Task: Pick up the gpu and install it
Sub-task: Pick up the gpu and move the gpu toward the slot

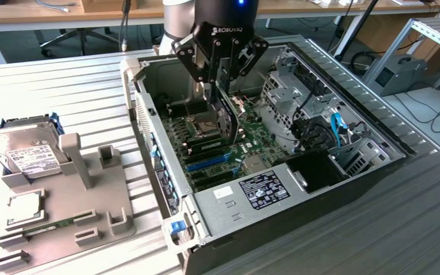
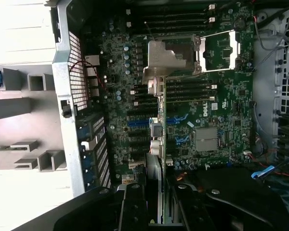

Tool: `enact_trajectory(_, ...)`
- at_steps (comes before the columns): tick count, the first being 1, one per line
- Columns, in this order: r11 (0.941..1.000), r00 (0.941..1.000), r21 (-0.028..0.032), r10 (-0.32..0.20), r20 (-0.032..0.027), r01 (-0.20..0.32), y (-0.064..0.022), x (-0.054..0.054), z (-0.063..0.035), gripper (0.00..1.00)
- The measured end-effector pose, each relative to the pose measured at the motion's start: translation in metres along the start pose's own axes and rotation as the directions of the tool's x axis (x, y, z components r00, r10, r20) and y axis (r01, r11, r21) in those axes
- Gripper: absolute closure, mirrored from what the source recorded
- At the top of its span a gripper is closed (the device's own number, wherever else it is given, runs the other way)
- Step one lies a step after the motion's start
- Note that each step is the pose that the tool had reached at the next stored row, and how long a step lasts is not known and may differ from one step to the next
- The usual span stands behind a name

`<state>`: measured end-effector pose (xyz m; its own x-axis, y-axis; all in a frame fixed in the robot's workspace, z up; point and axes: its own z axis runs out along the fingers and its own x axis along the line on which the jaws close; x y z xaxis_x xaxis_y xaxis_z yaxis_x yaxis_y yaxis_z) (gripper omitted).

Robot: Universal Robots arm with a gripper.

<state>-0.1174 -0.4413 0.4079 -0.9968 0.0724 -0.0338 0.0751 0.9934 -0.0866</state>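
In the exterior view, the gripper (image 1: 222,86) reaches down into the open computer case (image 1: 228,212). Its fingers pinch the upper end of the gpu (image 1: 226,120), which hangs on edge above the motherboard (image 1: 262,140), about midway along the board. I cannot tell whether its lower end touches the board yet.

The card is thin and flat, so it is probably light and stiff. It also looks fragile: the fan face and the bare circuitry should not be squeezed or bent. The plain edges of the board, or the metal end bracket, seem the safest places to grip. A narrow pinch like this one could let the card swing or twist.

By count there is one gpu, one gripper and one case. On the exterior view's left stands one grey holder (image 1: 67,229), which carries one hard drive (image 1: 29,152) and one square silver chip (image 1: 25,206).

In the wrist view, the gripper (image 2: 159,207) has two dark fingers (image 2: 134,202), closed on either side of the gpu (image 2: 157,154). The card shows edge-on as a thin strip running away from them. A silver metal piece (image 2: 168,60) sits at its far end, likely the bracket. Beneath lies the one motherboard (image 2: 231,96), bounded by the grilled case wall (image 2: 62,72).
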Motion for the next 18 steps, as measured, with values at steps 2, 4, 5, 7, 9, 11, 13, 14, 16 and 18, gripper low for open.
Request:
enact_trajectory(2, 1.0000, 1.0000, 0.0004, 0.000, 0.0000, 0.000, 0.0002, 0.000, 0.0017, 0.74)
enact_trajectory(4, 1.0000, 1.0000, 0.0009, 0.000, 0.0001, 0.000, 0.0004, 0.000, 0.0034, 0.74)
enact_trajectory(5, 1.0000, 1.0000, 0.0011, 0.000, 0.0001, 0.000, 0.0005, 0.000, 0.0043, 0.74)
enact_trajectory(7, 1.0000, 1.0000, 0.0016, 0.000, 0.0001, 0.000, 0.0007, 0.000, 0.0061, 0.74)
enact_trajectory(9, 1.0000, 1.0000, 0.0021, 0.000, 0.0001, 0.000, 0.0009, 0.000, 0.0081, 0.74)
enact_trajectory(11, 1.0000, 1.0000, 0.0025, 0.000, 0.0002, 0.000, 0.0012, -0.001, 0.0101, 0.74)
enact_trajectory(13, 1.0000, 1.0000, 0.0036, 0.000, 0.0002, 0.000, 0.0020, -0.001, 0.0123, 0.74)
enact_trajectory(14, 1.0000, 1.0000, 0.0043, 0.000, 0.0003, 0.000, 0.0029, -0.001, 0.0131, 0.74)
enact_trajectory(16, 1.0000, 1.0000, 0.0071, 0.000, 0.0005, 0.000, 0.0070, -0.002, 0.0160, 0.74)
enact_trajectory(18, 1.0000, 1.0000, 0.0085, 0.000, 0.0006, 0.000, 0.0098, -0.004, 0.0178, 0.74)
